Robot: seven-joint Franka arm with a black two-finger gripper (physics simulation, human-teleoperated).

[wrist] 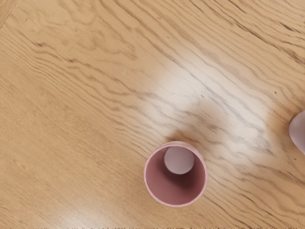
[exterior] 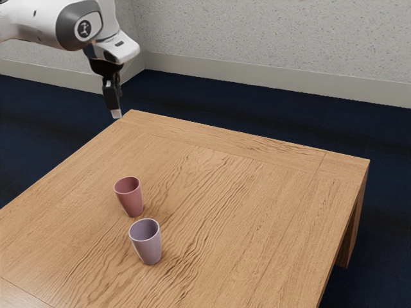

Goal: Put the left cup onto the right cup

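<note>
2 upright cups stand close together on the table (exterior: 257, 212): pink cup (exterior: 128, 196) (wrist: 175, 174) and purple cup (exterior: 146, 240) (wrist: 298, 131). The gripper (exterior: 114, 106) hangs well above; open or closed, I cannot tell.

My claw (exterior: 115, 113) was black, my arm (exterior: 38, 27) white and grey. The pink cup (exterior: 129, 196) showed a paler bottom inside; the lilac cup (exterior: 146, 241) was plain. The table (exterior: 257, 192) was light oak with wavy grain, the carpet (exterior: 257, 102) navy.

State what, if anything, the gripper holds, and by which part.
Nothing is held. The gripper hangs in the air, well apart from both cups; the pink cup and the purple cup stand upright on the table.
</note>
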